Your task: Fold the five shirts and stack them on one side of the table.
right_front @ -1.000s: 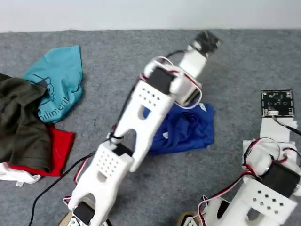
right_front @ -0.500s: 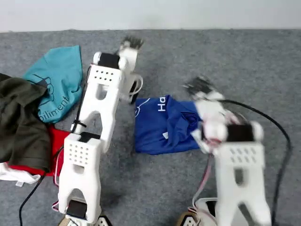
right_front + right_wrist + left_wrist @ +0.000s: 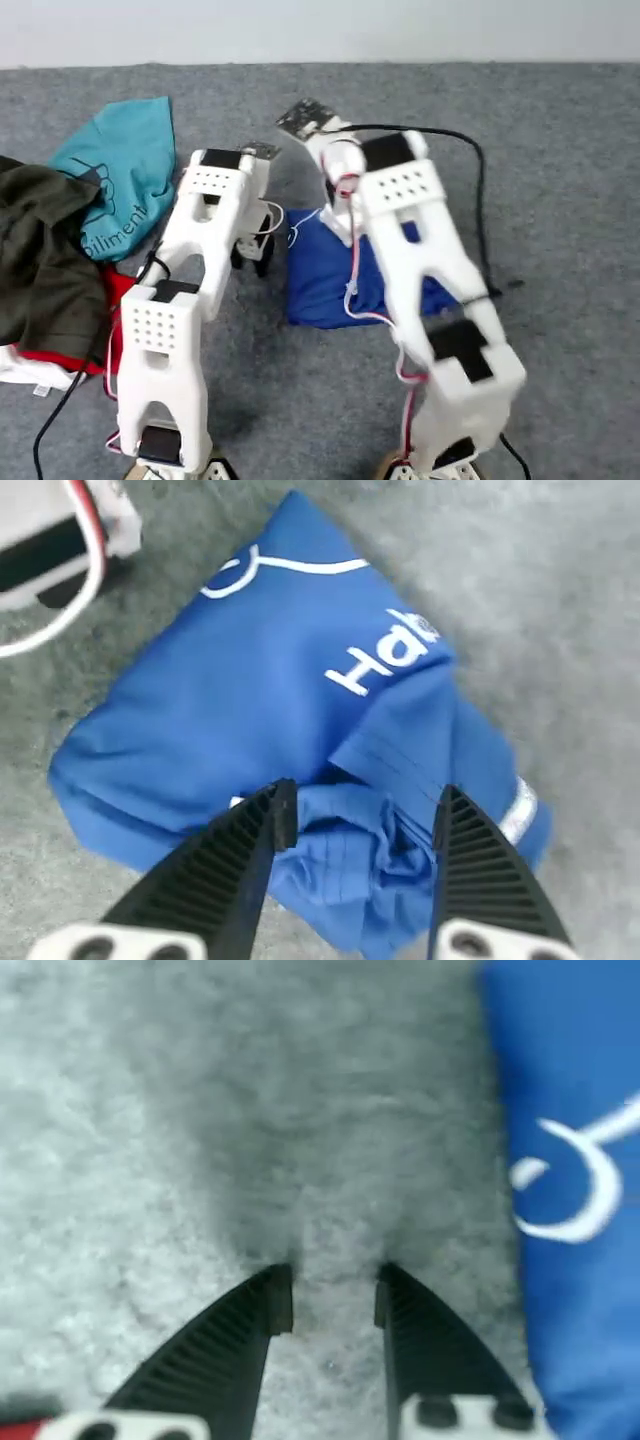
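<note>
A crumpled blue shirt [image 3: 318,285] with white print lies mid-table, partly under the right arm [image 3: 400,200]. My right gripper [image 3: 365,815] hangs open above the blue shirt [image 3: 290,690], over its bunched folds, holding nothing. My left gripper [image 3: 333,1295] is open, tips down at the grey carpet just beside the blue shirt's edge [image 3: 575,1160]; in the high view this left gripper [image 3: 252,255] sits left of the shirt. A pile at the left holds a teal shirt [image 3: 120,180], a dark olive shirt [image 3: 40,260], a red shirt [image 3: 128,305] and a white shirt [image 3: 30,372].
Grey carpet [image 3: 560,150] covers the table, with open room at the right and back. A black cable [image 3: 470,170] runs off the right arm. Part of the left arm [image 3: 55,540] is near the shirt's collar end.
The left arm swung off the blue shirt to its left edge and lowered. The right arm came in from the right side and now stands over the shirt.
</note>
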You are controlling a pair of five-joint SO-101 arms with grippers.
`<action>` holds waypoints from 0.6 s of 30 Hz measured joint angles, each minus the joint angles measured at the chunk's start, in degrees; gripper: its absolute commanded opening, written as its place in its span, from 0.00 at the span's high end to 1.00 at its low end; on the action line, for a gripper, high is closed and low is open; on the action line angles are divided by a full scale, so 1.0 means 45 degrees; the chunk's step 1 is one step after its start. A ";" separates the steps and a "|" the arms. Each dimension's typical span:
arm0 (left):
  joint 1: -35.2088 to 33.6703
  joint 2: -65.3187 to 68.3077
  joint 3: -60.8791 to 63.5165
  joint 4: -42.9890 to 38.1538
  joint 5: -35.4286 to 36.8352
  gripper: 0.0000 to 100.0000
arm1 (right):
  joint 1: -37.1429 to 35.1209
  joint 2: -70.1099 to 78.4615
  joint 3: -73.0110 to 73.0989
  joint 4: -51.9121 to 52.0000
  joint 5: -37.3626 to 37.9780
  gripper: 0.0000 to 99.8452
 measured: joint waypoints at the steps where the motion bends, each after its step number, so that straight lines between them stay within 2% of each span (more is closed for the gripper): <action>1: -0.0195 0.0000 0.0000 -0.0020 0.0352 0.87 | -0.0020 0.0469 -0.0352 0.0156 0.0000 0.77; 7: -0.1328 -0.0078 0.0039 -0.0449 0.1074 0.87 | 0.0176 0.2051 -0.0840 0.0840 0.0000 0.77; 12: -0.1407 -0.0078 0.0059 -0.0547 0.1133 0.87 | 0.0762 0.2208 -0.0899 0.1074 0.0000 0.77; 18: -0.1407 -0.0410 0.0938 -0.1465 0.1309 0.87 | 0.1797 0.2325 -0.0586 0.1094 0.0000 0.77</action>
